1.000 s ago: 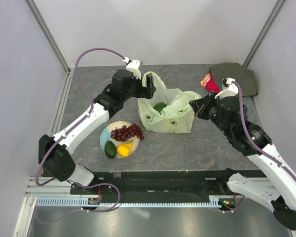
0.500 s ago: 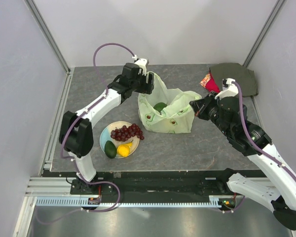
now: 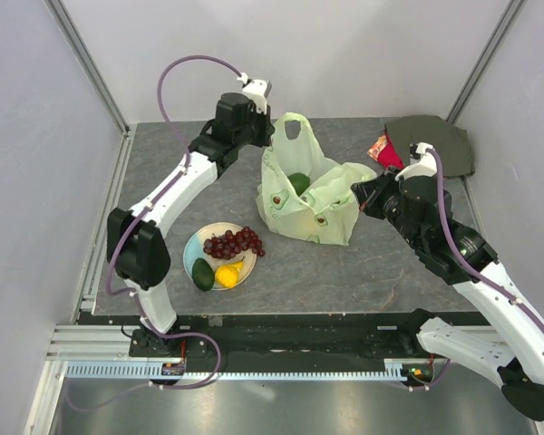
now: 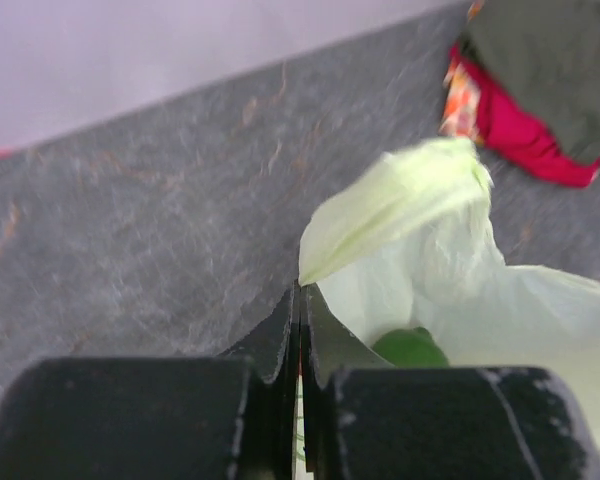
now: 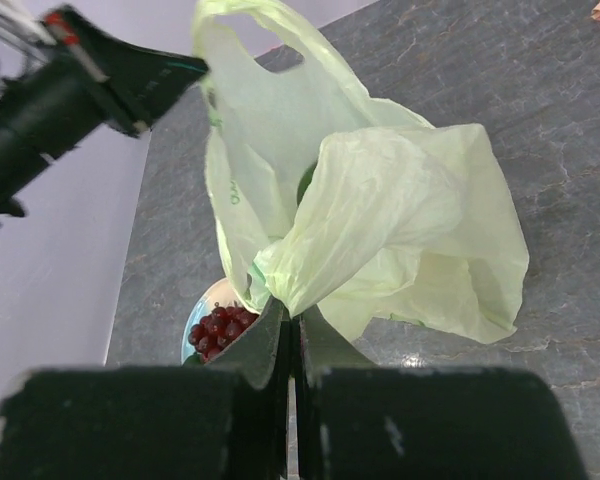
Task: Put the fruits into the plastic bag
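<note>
Top external view: shows the plastic bag (image 3: 313, 204) standing mid-table, strung between both arms, just beyond the plate (image 3: 192, 249) and apart from it. Shows the left gripper (image 3: 270, 127) clamped on the film beside the far loop handle (image 3: 293, 127), jaws pressed together in the left wrist view (image 4: 300, 300), and the right gripper (image 5: 292, 322) pinched tight on a gathered fold of the bag's right rim. Judge the bag as thin, limp, slippery film: nearly weightless, sagging wherever unsupported, likely to tear under a hard tug. Best taken at a handle or a bunched rim, mouth kept spread. Holds one avocado (image 3: 298, 184), seen through the mouth. Leaves the grape bunch (image 3: 233, 243), a second avocado (image 3: 202, 273) and the lemon (image 3: 228, 273) on the plate. Treat grapes as soft and loose; cradle low. Cannot find an orange or a dark round fruit anywhere, possibly buried under folds. Hides the bag's bottom entirely; blurs the film in the left wrist view.
</note>
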`<state>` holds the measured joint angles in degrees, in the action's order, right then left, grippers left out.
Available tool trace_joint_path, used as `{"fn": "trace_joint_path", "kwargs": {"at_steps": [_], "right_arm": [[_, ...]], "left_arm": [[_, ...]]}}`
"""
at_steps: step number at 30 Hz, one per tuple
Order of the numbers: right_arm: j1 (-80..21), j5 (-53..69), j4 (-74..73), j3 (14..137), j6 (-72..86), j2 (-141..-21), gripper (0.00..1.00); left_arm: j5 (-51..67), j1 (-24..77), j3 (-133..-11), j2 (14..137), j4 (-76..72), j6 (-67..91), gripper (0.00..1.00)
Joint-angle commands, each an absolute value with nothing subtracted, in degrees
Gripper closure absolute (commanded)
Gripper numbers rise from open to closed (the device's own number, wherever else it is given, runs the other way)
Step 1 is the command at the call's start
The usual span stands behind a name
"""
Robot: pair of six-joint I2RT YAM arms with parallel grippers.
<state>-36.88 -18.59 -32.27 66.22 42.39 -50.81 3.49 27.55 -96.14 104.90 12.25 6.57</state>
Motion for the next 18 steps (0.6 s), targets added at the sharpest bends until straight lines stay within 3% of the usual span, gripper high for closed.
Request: {"fn": "trace_joint_path", "kwargs": {"at_steps": [1, 9, 18], "right_arm": [[-36.74, -20.83, -32.43, 68.99, 41.57, -50.36, 1.0], [-36.83, -22.59, -32.61, 69.08, 41.22, -48.61, 1.0], [-36.83, -22.06, -32.61, 68.82, 41.31, -48.52, 1.0]], "left_arm": [[5.27, 27.42, -99.49, 97.3, 6.5, 7.03, 0.98], [7.91, 27.51, -89.22, 88.78, -3.33, 8.79, 0.99], [4.92, 27.33, -87.02, 88.51, 1.06, 8.96, 0.98]]}}
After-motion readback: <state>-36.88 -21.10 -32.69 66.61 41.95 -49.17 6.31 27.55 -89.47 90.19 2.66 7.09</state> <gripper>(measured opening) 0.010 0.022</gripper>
